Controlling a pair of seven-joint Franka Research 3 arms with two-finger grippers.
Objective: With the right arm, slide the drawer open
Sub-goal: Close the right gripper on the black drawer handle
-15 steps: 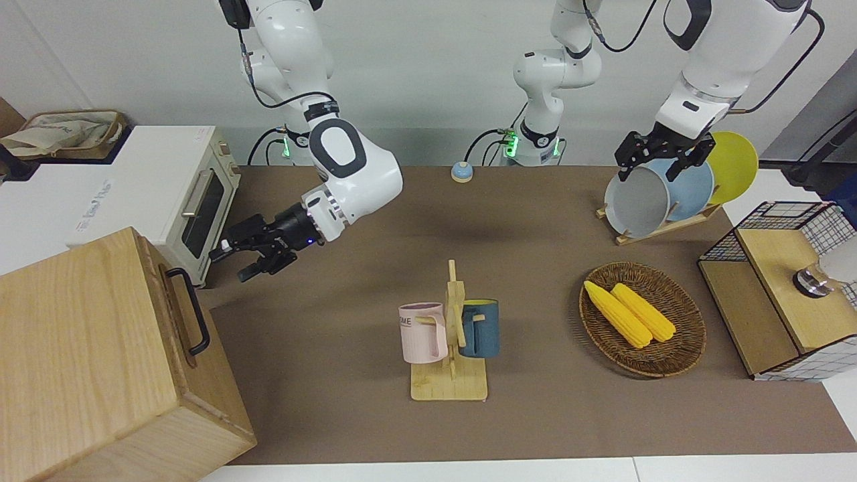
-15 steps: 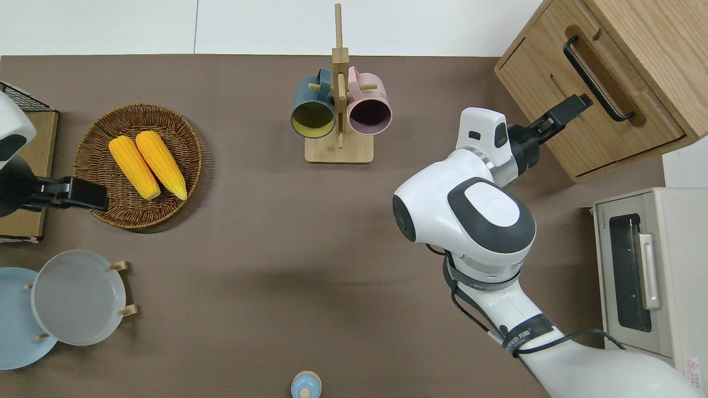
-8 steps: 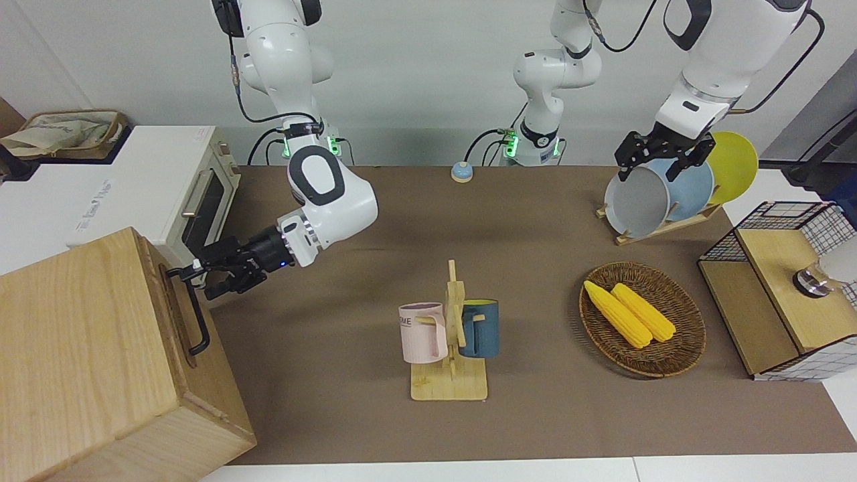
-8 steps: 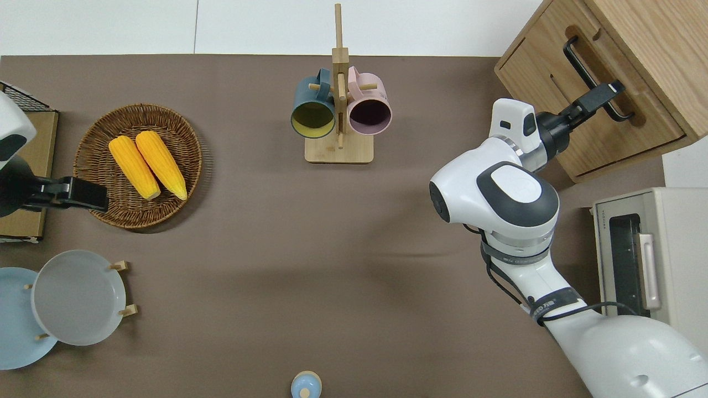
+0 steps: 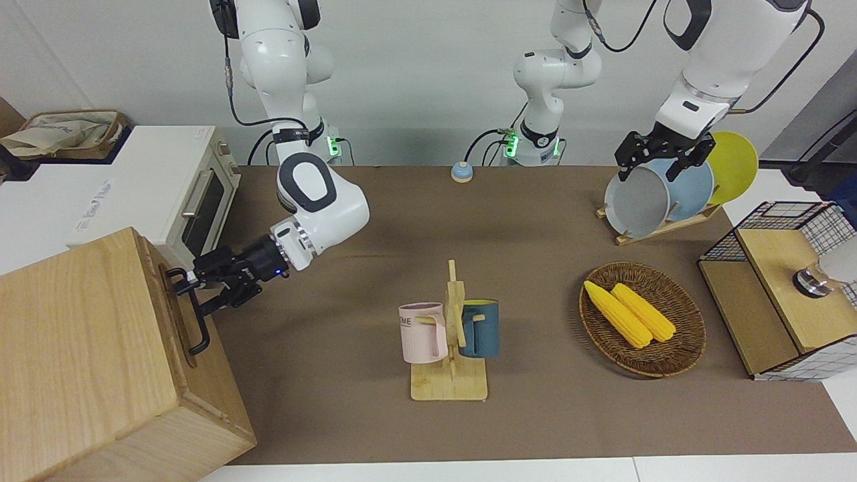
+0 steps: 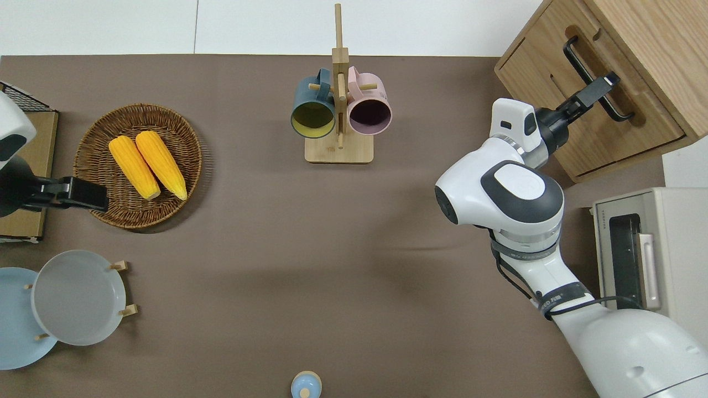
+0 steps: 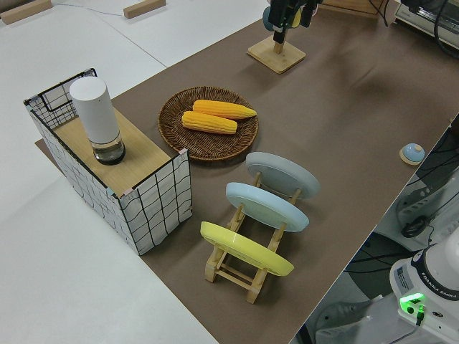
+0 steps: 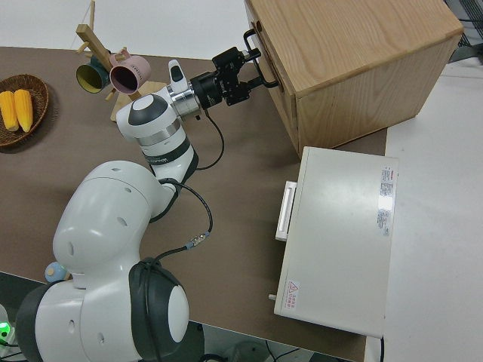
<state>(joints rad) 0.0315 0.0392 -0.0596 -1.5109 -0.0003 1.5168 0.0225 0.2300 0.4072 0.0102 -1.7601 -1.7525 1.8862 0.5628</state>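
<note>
A: Where is the drawer [image 5: 175,314] placed?

B: It is set in the wooden cabinet [image 5: 80,361] at the right arm's end of the table [image 5: 375,221], beside the toaster oven [image 5: 194,201] and farther from the robots than it. It is judged to be shut, its front lying flush with the cabinet face.

A: And the right gripper [image 5: 191,286]?

B: It is held at the black handle [image 6: 581,66], toward the end of the bar nearer the robots. The fingers [image 6: 599,88] are seen on either side of the bar. They are not yet clamped on it. The left arm is parked.

A: What could be spoiled from here?

B: If the pull is begun before the bar is firmly closed on, the fingers could be dragged off it and the drawer left shut. Since the bar is taken off-centre, the drawer could be skewed in its runners and jammed. Should the pull not be kept in line with the drawer's travel, the whole cabinet could be dragged or turned on the table instead.
</note>
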